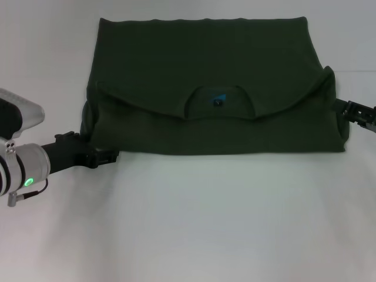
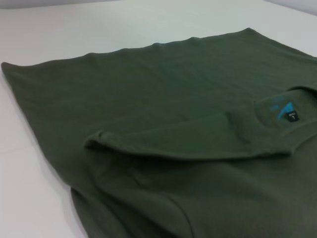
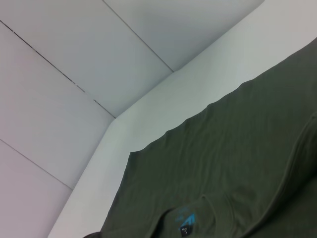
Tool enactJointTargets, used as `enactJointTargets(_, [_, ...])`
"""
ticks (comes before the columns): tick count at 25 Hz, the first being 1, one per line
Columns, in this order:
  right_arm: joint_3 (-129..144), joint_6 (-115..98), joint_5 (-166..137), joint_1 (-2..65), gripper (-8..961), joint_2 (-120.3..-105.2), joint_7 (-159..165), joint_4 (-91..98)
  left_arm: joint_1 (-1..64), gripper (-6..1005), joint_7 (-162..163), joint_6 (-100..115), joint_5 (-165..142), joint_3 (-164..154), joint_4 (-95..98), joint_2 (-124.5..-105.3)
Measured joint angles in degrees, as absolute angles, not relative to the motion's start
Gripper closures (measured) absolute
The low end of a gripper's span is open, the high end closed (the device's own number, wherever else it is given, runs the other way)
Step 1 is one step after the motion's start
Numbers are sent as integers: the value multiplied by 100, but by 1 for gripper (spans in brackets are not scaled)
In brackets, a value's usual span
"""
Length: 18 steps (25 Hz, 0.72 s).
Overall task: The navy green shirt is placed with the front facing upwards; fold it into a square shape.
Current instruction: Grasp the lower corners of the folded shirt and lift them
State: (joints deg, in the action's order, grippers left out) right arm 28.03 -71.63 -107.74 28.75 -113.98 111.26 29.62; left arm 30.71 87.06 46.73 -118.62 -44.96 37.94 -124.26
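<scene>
The dark olive green shirt point(image 1: 205, 82) lies across the far half of the white table, folded over so its collar end rests on top, with the blue neck tag point(image 1: 218, 100) showing in the neck opening. Both wrist views show the same cloth: shirt point(image 2: 163, 124) with tag point(image 2: 285, 109), and shirt point(image 3: 237, 178) with tag point(image 3: 187, 220). My left gripper point(image 1: 108, 155) sits at the shirt's near left corner, low on the table. At the shirt's right edge is my right gripper point(image 1: 343, 110), held well above the table. Neither wrist view shows its own fingers.
The white table point(image 1: 205, 223) stretches bare in front of the shirt. A pale panelled wall point(image 3: 74, 64) rises behind the table's far edge.
</scene>
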Motion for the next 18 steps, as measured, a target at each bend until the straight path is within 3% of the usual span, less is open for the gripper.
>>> enactJointTargets(5, [2794, -7163, -10775, 2864, 298, -11398, 11126, 2962, 3095, 122, 8729, 4649, -11869, -4645, 3806, -12420])
enactJointTargets(16, [2656, -7213, -10775, 2799, 298, -11407, 11125, 2962, 3051, 248, 8745, 4689, -11883, -4720, 3943, -12413])
enactJointTargets(18, [2653, -7214, -10775, 2794, 298, -11407, 11123, 2962, 3055, 329, 8746, 4665, -11883, -4723, 3938, -12409])
